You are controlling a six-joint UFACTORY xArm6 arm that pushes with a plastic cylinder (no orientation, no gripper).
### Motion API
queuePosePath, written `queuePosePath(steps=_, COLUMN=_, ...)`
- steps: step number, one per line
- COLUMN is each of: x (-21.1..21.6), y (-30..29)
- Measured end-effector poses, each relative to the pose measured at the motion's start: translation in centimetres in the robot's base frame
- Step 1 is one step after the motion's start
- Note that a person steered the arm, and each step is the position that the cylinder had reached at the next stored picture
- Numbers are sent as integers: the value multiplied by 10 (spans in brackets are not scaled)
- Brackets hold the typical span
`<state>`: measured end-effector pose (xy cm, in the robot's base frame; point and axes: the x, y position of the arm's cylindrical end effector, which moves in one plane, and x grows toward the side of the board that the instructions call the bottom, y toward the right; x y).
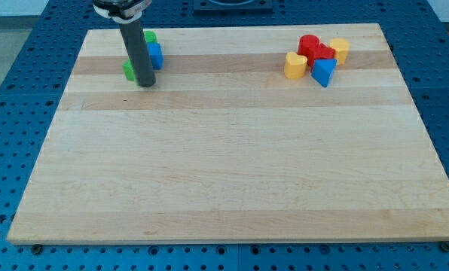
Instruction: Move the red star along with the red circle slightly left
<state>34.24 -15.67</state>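
Rod without jaws, my tip [145,83] beside green block [129,71], well apart from red circle [309,45], red star [323,54]

Green blocks [128,71] half behind rod [138,49]

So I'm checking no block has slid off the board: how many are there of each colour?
Red: 2, the red circle and the red star, touching
Yellow: 2, one left of the reds, one right of them
Blue: 2, one below the reds, one beside my tip
Green: 2, one above that blue, one partly behind the rod
Total: 8
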Motion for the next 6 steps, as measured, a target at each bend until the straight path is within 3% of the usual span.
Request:
queuePosePath(steps=2, x=0, y=0)
queuePosePath(steps=3, x=26, y=66)
queuePosePath(steps=4, x=67, y=177)
queuePosePath(steps=5, x=63, y=227)
queuePosePath(steps=6, x=5, y=165)
